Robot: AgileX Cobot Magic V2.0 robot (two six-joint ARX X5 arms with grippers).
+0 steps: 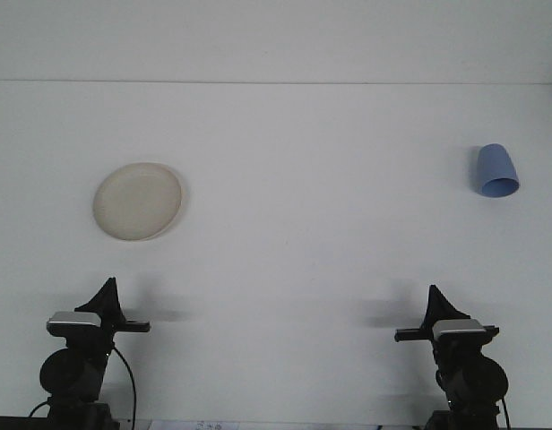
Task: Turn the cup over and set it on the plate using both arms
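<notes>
A blue cup [497,171] lies near the table's [312,251] right edge, a cream plate [138,201] towards its left.

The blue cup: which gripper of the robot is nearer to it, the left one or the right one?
The right. The right gripper sits below the blue cup, slightly to its left, on the same side of the table. The left gripper is far across, under the plate.
</notes>
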